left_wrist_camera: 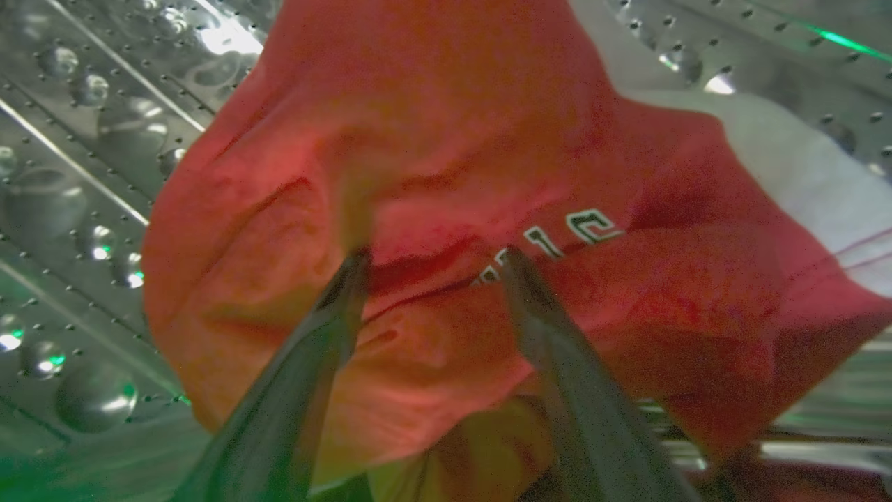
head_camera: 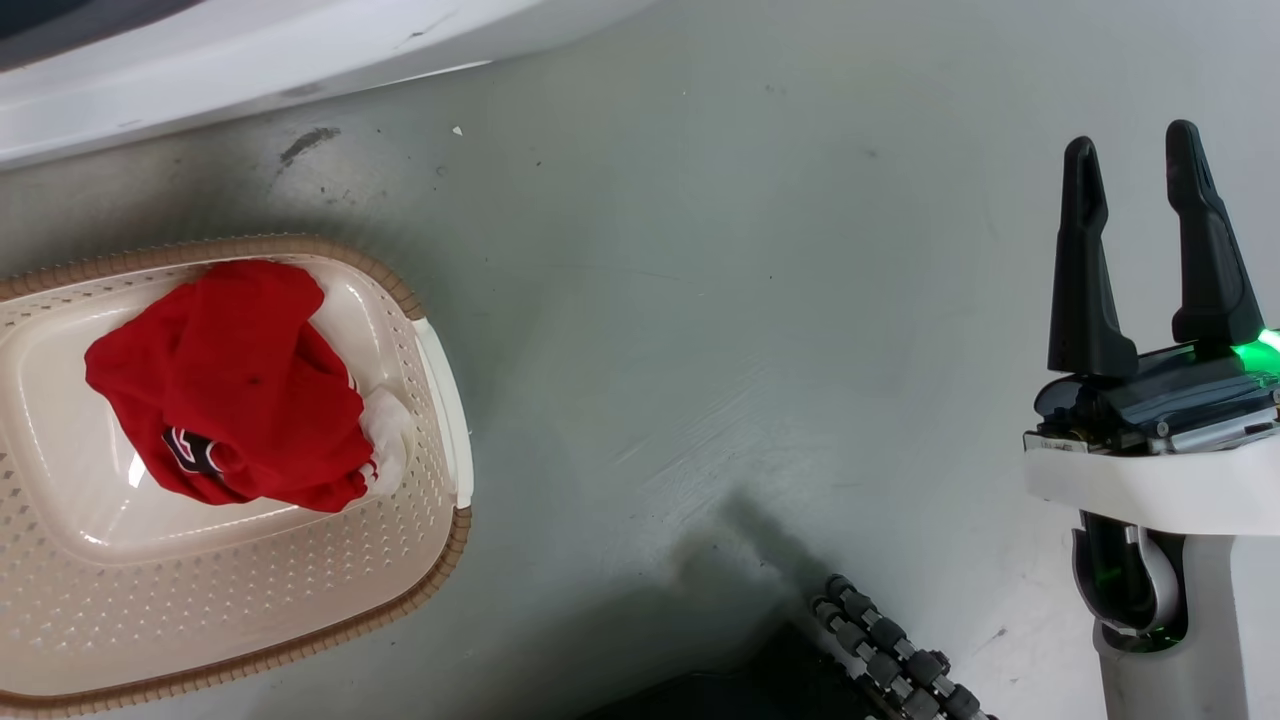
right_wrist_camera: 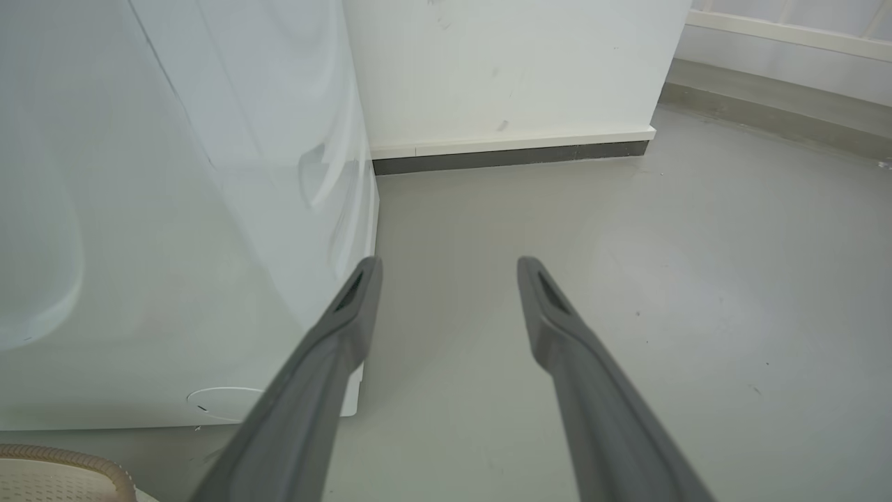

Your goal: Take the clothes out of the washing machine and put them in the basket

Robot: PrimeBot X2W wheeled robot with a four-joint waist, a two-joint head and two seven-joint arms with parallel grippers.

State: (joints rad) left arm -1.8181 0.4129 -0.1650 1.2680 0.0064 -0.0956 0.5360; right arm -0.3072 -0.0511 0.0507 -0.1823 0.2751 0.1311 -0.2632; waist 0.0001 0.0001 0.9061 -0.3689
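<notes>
Currently, at far left of the head view, the basket point(head_camera: 250, 590) stands on the floor point(head_camera: 750, 300) near the washing machine point(head_camera: 250, 60). One red garment point(head_camera: 235, 385) lies bunched at its far end, with ample room beside it.

The left gripper point(left_wrist_camera: 435, 256) is inside the steel drum point(left_wrist_camera: 83, 174), fingers spread wide. Its tips rest against a second red garment point(left_wrist_camera: 446, 139) with white lettering, and nothing is clamped yet.

Judgement: the step in hand is the grasp. Recommend pressing the tips into the fold between them before shutting, and taking a thick bunch so the white trim does not trail and snag at the opening. The drum wall lies close on the left, so withdraw straight back.

Open floor separates the basket from the right gripper point(head_camera: 1133, 145), which stands wide apart, empty and well clear
</notes>
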